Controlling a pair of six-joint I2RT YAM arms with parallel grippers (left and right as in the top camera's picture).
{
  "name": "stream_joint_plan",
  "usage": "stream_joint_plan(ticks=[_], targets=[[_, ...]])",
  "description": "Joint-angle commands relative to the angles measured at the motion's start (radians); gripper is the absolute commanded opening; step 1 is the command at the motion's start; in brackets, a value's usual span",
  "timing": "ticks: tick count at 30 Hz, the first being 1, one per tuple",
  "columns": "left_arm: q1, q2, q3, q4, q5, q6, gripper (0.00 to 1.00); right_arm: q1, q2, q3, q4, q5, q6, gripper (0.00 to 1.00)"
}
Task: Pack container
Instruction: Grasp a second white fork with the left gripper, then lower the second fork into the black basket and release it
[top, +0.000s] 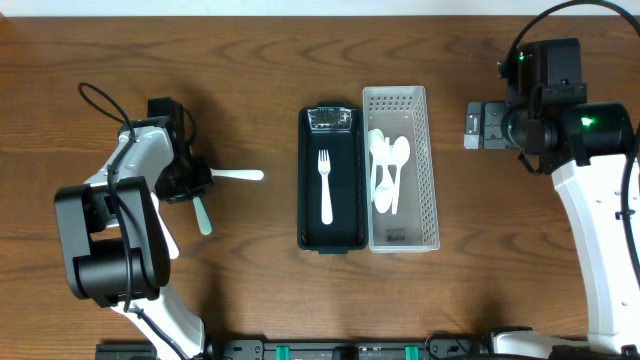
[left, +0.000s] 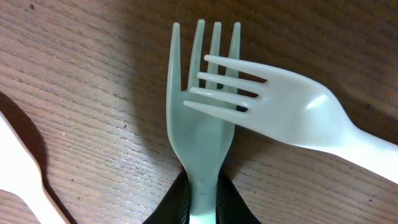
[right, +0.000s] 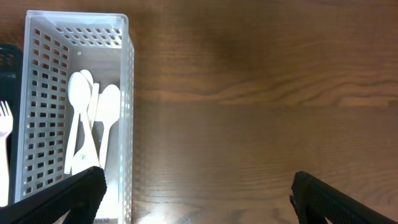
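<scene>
Two plastic forks cross at the left of the overhead view. A pale green plastic fork lies on the brown wooden table, and a white plastic fork rests its tines across the green tines. The left gripper has its jaws narrow, pinching the pale green plastic fork at the neck. At centre sits the black rectangular plastic container, with a second white fork lying lengthwise inside. Against its right side stands a white perforated plastic basket holding white plastic spoons. At upper right the right gripper hovers, jaws wide, holding nothing.
</scene>
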Motion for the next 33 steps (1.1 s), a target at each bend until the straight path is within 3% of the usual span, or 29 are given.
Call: stream_joint_plan(ticks=[1, 13, 20, 26, 33], targets=[[0.005, -0.022, 0.002, -0.014, -0.023, -0.005, 0.06, -0.008, 0.001, -0.003, -0.003, 0.017, -0.021, 0.99], [-0.037, -0.462, 0.055, -0.029, -0.021, -0.022, 0.06, -0.008, 0.001, -0.003, -0.003, 0.018, -0.022, 0.99], [-0.258, -0.644, 0.055, 0.037, 0.045, -0.055, 0.06, -0.008, 0.001, -0.003, 0.0, 0.018, -0.022, 0.98], [-0.488, -0.593, 0.055, 0.121, 0.045, -0.038, 0.06, -0.008, 0.001, -0.003, -0.001, 0.018, -0.021, 0.98], [-0.654, -0.389, 0.055, 0.133, 0.045, -0.007, 0.06, -0.008, 0.001, -0.003, -0.002, 0.018, -0.021, 0.98]])
